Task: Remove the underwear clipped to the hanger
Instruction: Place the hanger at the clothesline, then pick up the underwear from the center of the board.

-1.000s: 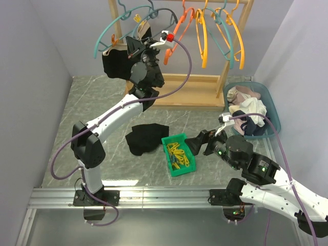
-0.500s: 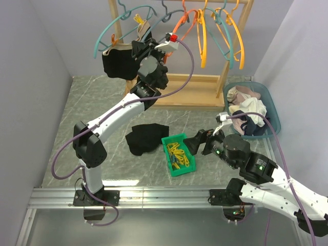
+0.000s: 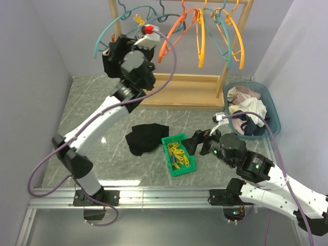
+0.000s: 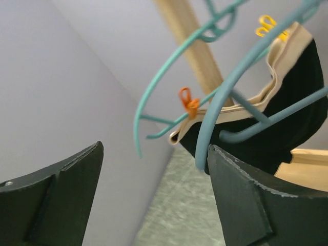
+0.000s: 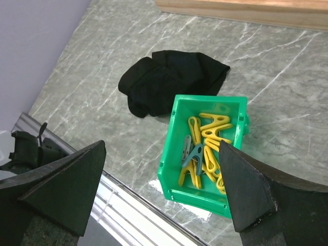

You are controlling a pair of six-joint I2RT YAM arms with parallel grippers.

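A black underwear (image 3: 108, 66) with a beige waistband hangs from the teal hanger (image 3: 101, 37) at the rack's left end. In the left wrist view an orange peg (image 4: 189, 102) and a yellow peg (image 4: 267, 23) clip the underwear (image 4: 292, 113) to the hanger (image 4: 238, 77). My left gripper (image 3: 114, 50) is up at this hanger, open (image 4: 154, 169), its right finger close beside a hanger bar and nothing between the jaws. Another black underwear (image 3: 146, 138) lies crumpled on the table. My right gripper (image 3: 197, 143) hovers open (image 5: 163, 154) over the bin, holding nothing.
A green bin (image 3: 166, 148) of mostly yellow pegs (image 5: 205, 148) sits beside the black heap (image 5: 169, 82). Orange, yellow and teal bare hangers (image 3: 205, 36) hang on the wooden rack (image 3: 179, 95). A blue basket (image 3: 274, 115) of clothes stands at right. Walls close in left and right.
My left gripper has opened and turned a little, shifting slightly left at the hanger. The right arm has barely moved.
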